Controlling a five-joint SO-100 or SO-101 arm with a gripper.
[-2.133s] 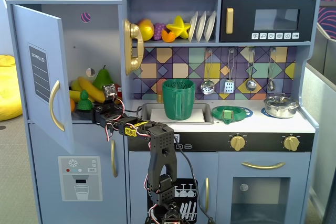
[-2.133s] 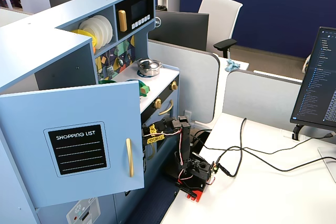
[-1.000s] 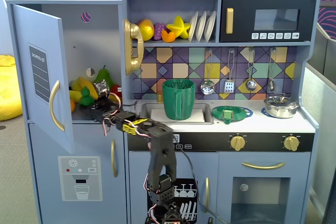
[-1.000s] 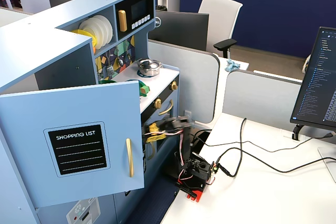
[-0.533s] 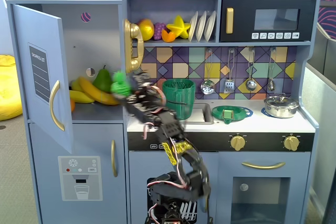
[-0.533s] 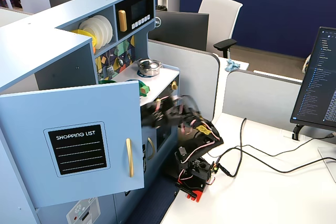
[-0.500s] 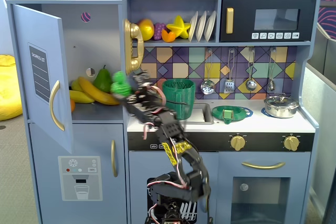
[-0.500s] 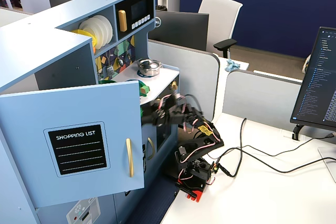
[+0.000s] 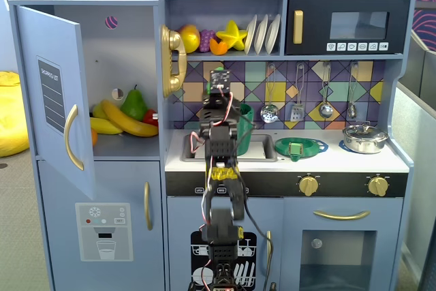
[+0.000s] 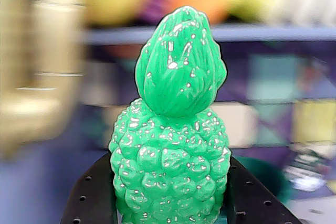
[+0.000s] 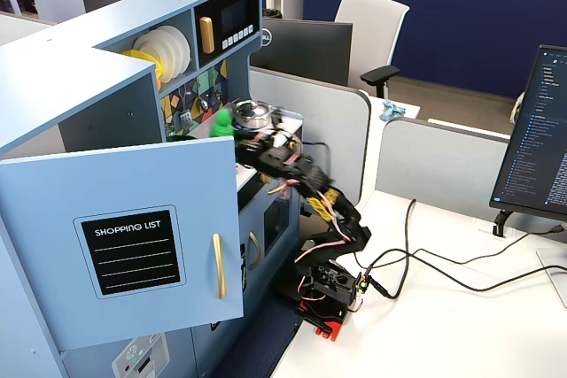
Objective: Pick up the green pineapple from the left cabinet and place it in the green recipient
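carrying phase. i have the gripper jaws clamped on the green pineapple, crown up, above the counter by the green recipient. i'd center over its mouth, lower, and release only once the pineapple's base is inside.

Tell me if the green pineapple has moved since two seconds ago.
Yes. The green pineapple, held in the hand, has left the left cabinet, moving rightward to the green recipient by the sink.
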